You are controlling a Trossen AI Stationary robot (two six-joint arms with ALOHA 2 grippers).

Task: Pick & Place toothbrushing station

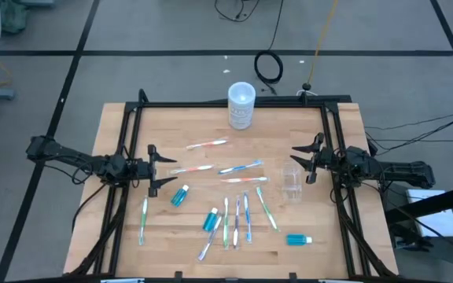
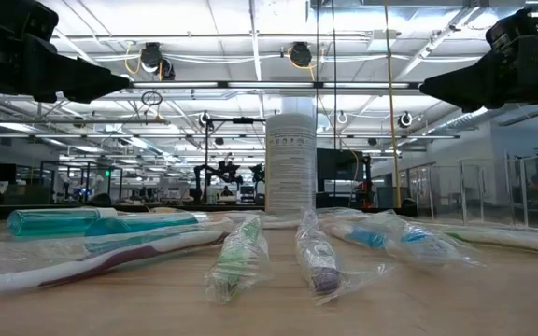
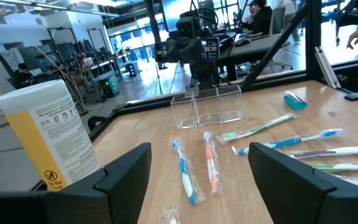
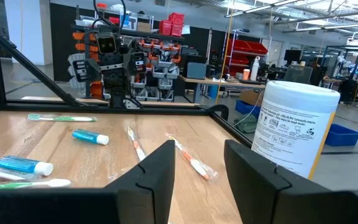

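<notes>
A small clear compartmented holder stands on the wooden table [image 1: 124,236], right of the middle; it also shows in the left wrist view as the holder [image 3: 207,106]. Several slim wrapped toothbrushes [image 1: 237,218] lie flat across the middle and near part. Three teal tubes lie among them: one tube [image 1: 180,196], a second [image 1: 210,220], a third [image 1: 298,239]. My left gripper [image 1: 162,167] hovers open at the left side, pointing level across the table. My right gripper [image 1: 302,161] hovers open at the right side, just beside the holder, nothing between its fingers.
A tall frosted container with a white lid [image 1: 241,104] stands at the table's far edge, middle. A dark frame [image 1: 226,102] runs along the far, left and right edges. Bare wood lies between the far toothbrushes and the container. Cables lie on the floor beyond.
</notes>
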